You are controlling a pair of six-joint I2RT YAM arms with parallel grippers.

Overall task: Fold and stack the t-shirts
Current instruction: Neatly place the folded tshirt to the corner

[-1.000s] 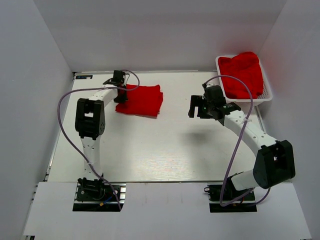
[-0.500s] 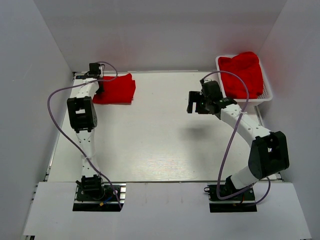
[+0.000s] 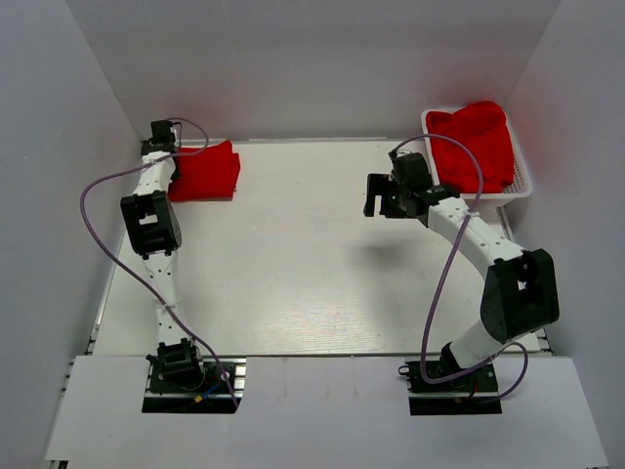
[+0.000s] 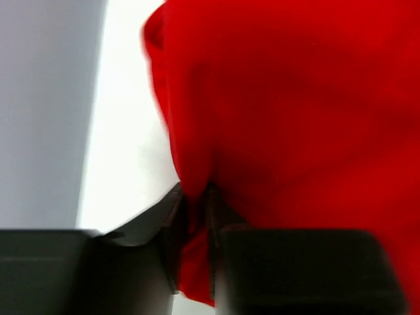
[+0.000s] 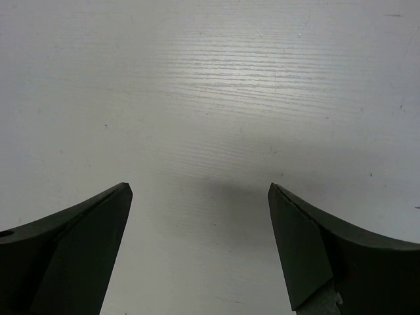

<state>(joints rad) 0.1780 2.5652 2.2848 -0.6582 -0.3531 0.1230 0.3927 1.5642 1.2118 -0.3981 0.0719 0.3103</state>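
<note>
A folded red t-shirt (image 3: 207, 174) lies at the table's far left corner. My left gripper (image 3: 174, 159) is at its left edge. In the left wrist view a fold of the t-shirt (image 4: 295, 118) sits in the narrow gap of the left gripper (image 4: 195, 220), which is opening. More red t-shirts (image 3: 476, 142) are heaped in the white mesh basket (image 3: 522, 188) at the far right. My right gripper (image 3: 375, 200) hovers over bare table just left of the basket. The right gripper (image 5: 200, 191) stands wide open with nothing between its fingers.
The left wall runs close beside the folded t-shirt and the left arm (image 3: 148, 223). Purple cables loop from both arms. The basket stands against the right wall.
My left arm has carried the folded t-shirt from the left-middle of the table back into the far left corner. The right gripper has drifted slightly toward the back.
</note>
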